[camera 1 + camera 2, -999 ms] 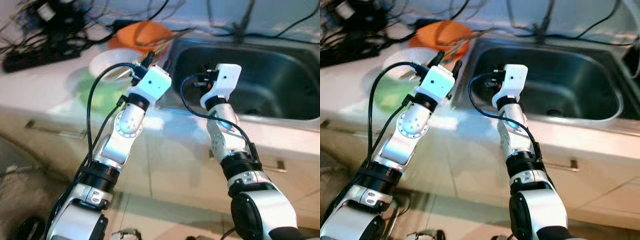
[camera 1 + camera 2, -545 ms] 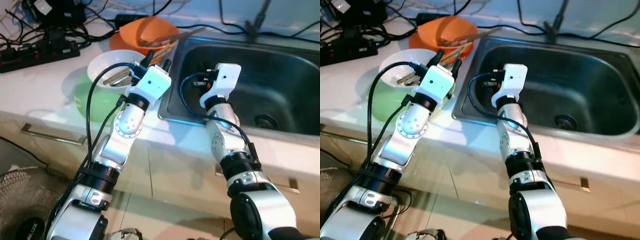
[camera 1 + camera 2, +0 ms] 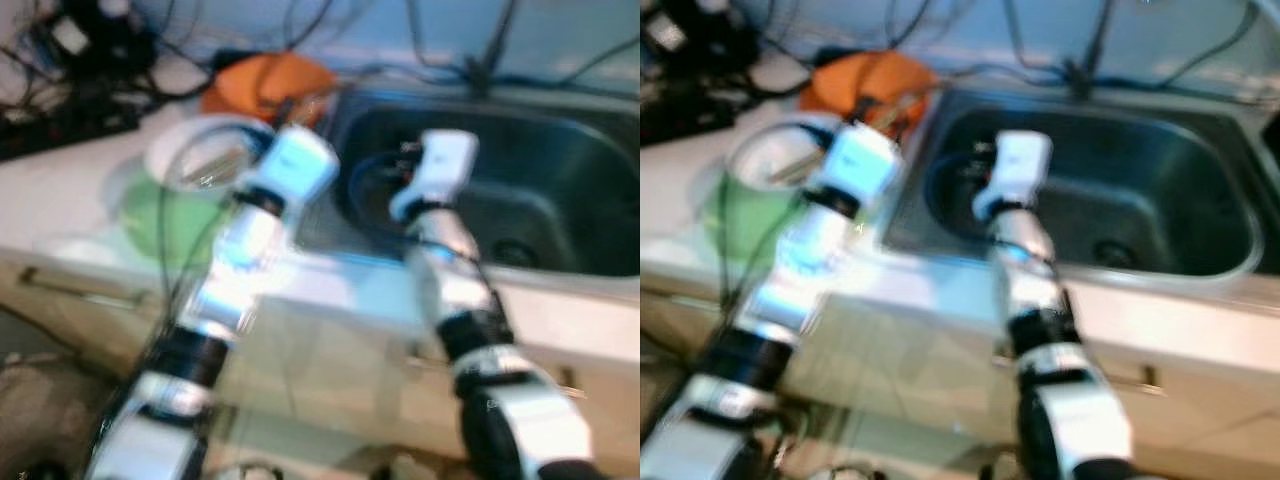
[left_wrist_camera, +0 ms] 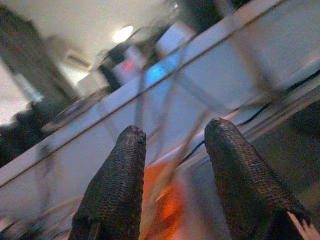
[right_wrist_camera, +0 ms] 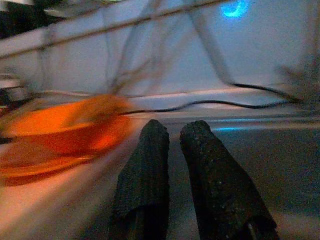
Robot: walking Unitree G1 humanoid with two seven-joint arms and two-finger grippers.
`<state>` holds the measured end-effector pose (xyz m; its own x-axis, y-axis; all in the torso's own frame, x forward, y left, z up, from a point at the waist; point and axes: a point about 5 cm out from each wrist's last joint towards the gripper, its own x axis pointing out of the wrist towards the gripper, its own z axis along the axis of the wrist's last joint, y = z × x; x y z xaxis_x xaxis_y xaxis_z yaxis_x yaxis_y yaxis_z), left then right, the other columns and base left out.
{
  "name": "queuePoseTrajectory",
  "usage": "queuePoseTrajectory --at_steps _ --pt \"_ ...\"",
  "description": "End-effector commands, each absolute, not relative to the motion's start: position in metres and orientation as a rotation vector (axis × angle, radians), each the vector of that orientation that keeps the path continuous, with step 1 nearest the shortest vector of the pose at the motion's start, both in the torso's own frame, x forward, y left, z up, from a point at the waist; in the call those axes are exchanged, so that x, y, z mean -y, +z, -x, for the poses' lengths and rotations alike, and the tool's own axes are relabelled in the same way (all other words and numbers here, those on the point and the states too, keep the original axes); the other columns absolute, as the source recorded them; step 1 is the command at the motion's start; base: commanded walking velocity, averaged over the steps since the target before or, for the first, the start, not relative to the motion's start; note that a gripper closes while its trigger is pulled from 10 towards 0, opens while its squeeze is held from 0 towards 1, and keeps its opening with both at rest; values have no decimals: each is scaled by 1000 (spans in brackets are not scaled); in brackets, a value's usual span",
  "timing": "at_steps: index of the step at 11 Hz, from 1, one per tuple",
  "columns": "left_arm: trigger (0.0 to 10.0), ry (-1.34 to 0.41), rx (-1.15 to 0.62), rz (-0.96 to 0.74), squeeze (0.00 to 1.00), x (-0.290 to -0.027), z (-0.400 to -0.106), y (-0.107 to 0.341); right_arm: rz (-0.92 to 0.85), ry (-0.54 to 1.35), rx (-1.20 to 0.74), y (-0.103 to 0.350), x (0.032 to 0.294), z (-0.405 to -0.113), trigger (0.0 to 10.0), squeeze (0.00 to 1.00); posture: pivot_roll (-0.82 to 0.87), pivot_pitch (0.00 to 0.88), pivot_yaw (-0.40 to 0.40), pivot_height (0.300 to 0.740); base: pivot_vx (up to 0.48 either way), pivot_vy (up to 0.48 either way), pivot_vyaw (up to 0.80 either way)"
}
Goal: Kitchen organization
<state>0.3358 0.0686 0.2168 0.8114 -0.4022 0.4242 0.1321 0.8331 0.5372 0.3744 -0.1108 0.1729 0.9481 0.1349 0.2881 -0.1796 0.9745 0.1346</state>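
Pale countertop with a steel sink at right, both eye views blurred. Orange bowl sits far left of the sink; white bowl rests on a green item nearer. Left gripper, fingers parted and empty, hovers beside the white bowl. Right gripper, fingers nearly closed and empty, hangs over the sink's left edge.

Silver-white jointed arms with white wrist housings, black cables, and textured black fingers.
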Motion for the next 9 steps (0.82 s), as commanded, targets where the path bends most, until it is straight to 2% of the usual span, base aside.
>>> queuePoseTrajectory --at_steps 1,6,9 --pt "10000 -290 570 -528 0 -75 -336 220 -179 183 296 178 102 -375 10000 0 123 68 14 740 0 0 0" --pt "10000 -274 566 -538 0 -78 -338 223 -183 185 292 177 102 -375 10000 0 124 66 13 740 0 0 0" --pt "10000 -269 519 -591 0 -80 -354 232 -185 189 289 177 101 -375 10000 0 127 65 12 740 0 0 0"
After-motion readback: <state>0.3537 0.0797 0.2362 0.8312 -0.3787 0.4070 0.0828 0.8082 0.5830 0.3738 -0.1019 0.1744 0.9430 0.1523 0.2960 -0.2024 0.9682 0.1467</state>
